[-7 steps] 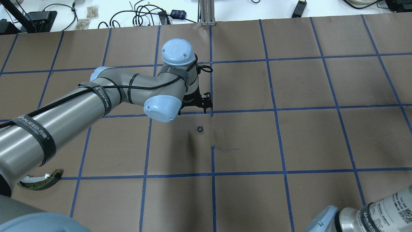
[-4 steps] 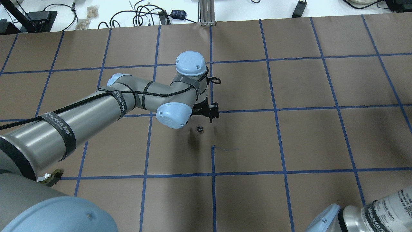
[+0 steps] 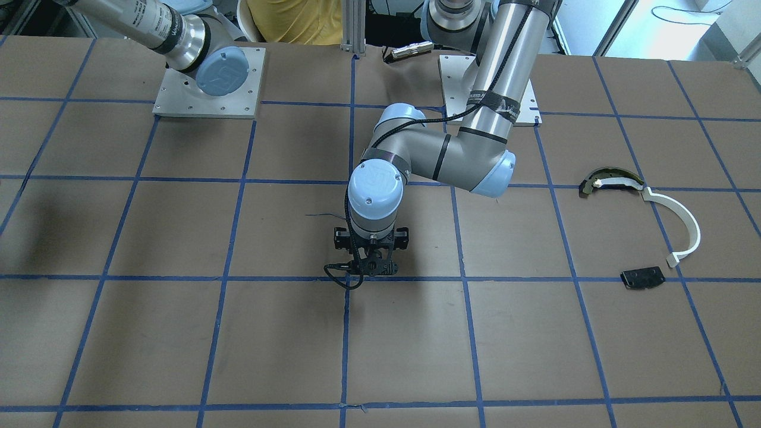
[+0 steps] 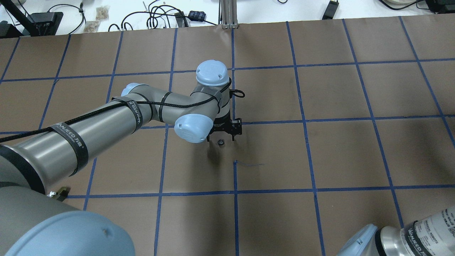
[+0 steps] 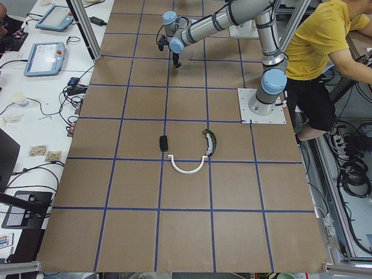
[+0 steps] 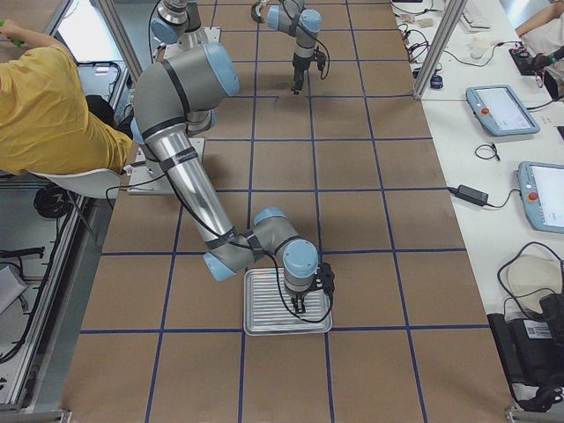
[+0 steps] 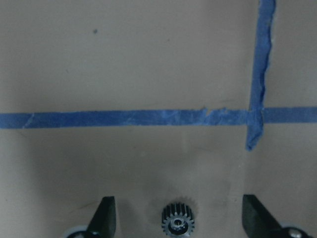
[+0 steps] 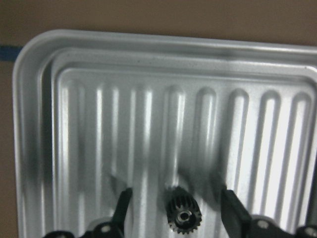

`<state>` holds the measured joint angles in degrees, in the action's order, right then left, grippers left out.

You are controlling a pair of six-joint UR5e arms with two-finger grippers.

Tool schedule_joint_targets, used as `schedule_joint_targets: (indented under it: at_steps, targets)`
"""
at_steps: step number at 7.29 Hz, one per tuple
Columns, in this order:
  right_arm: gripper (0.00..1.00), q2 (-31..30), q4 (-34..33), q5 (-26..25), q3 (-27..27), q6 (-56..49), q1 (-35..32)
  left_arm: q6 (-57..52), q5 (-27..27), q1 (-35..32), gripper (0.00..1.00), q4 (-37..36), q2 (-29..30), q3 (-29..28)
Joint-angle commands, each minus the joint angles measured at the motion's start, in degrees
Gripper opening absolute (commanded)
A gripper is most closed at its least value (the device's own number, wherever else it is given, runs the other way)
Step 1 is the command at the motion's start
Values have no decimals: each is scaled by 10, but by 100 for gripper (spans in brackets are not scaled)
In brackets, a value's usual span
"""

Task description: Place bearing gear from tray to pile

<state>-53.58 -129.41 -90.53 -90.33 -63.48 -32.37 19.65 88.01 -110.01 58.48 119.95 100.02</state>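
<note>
A small dark bearing gear (image 4: pixel 221 142) lies on the brown table, also in the left wrist view (image 7: pixel 179 223). My left gripper (image 4: pixel 223 137) (image 7: pixel 177 199) is open right above it, fingers either side. A second gear (image 8: pixel 184 214) lies in the ribbed metal tray (image 8: pixel 29 99) (image 6: pixel 256 326). My right gripper (image 8: pixel 176 193) (image 6: pixel 300 307) is open over it. The pile lies far towards my left: a white arc (image 3: pixel 678 226) (image 5: pixel 187 167), a dark curved piece (image 3: pixel 606 180) and a black plate (image 3: pixel 642 277).
Blue tape lines grid the table. The arms' base plates (image 3: pixel 208 83) stand at the robot's edge. A person in a yellow shirt (image 5: pixel 319 40) sits behind the robot. Cables (image 4: pixel 156 16) and tablets (image 6: pixel 502 110) lie on the white benches beyond the table.
My left arm has come down and towards the gear, so the open gripper now stands over it. The gear on the table has not moved.
</note>
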Motion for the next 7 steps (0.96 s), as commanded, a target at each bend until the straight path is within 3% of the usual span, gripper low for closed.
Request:
schedule_joint_targets:
  at_steps: [1,2,3,4,6,7]
  targets:
    - [3,-1,2,-2,0,-7,0,0,-2,0,72,8,-1,7]
    - [0,-1,5,-3,-1,-9,0,1,-2,-3,56,12,-2,7]
    - [0,-6,5,-4,-1,-7,0,1,-13,-3,32,17,-6,7]
    - [0,-40,8,-3,-7,0,-7,6,-18,-2,0,17,-7,7]
    - [0,-119,27,3,-15,29,-85,14,-17,-1,0,18,-5,6]
    - [0,-147,62,4,-33,101,-142,14,-12,4,0,25,-17,3]
